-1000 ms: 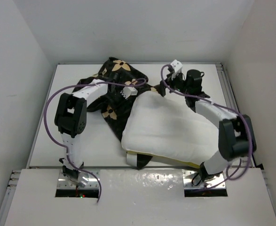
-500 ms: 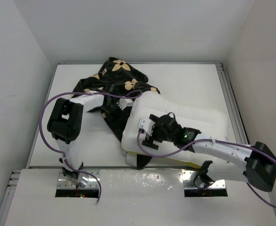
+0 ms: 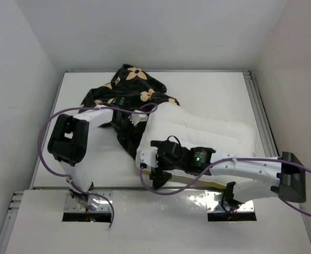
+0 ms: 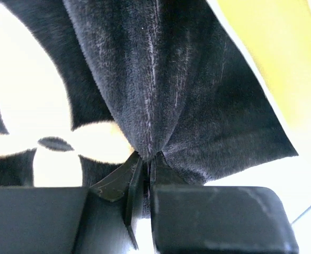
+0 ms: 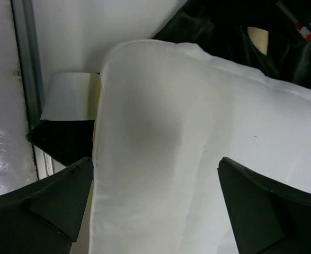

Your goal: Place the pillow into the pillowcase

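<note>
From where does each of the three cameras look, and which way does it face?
Top external: above and behind the bases, facing down at the table; shows left arm, right arm, pillow, pillowcase.
Left wrist: on the left wrist, facing along the left gripper, shut on a pillowcase fold.
Right wrist: on the right wrist, facing down at a pillow corner; the right gripper, open, frames it.
Shared: top and right wrist show the pillow; top and left wrist, the pillowcase.
</note>
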